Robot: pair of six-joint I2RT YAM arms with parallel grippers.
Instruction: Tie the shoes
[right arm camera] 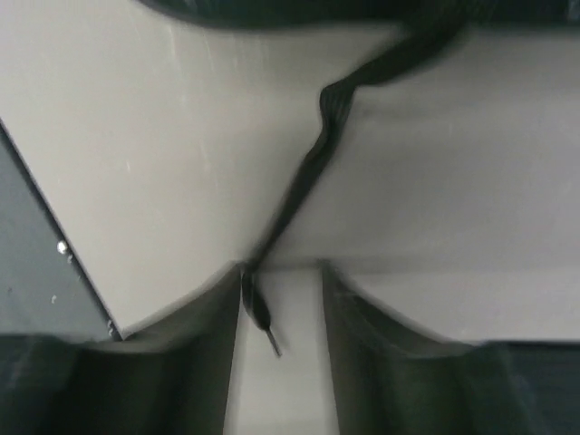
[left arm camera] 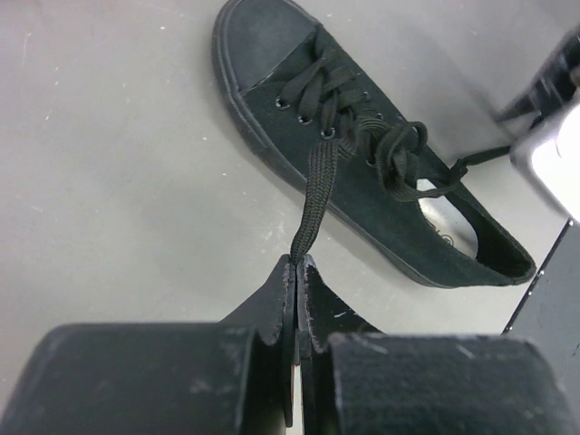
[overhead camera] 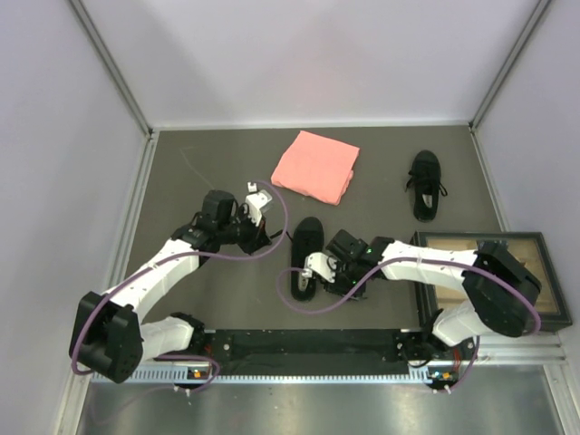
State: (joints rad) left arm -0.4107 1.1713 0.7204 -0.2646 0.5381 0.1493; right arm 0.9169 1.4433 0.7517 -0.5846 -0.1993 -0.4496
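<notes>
R gripper: jaws spread; lace end sits in the gap against one finger, not pinched
Near shoe: on table btwn the two grippers, heel twd arm bases, pale insole showing
L gripper: jaws pressed together, pinching flat lace that runs straight from the eyelets
Pink cloth: folded, beyond near shoe, not touching it
Far shoe: far R of table, well apart from both grippers

Dark table carries near shoe, far shoe, pink cloth.
</notes>
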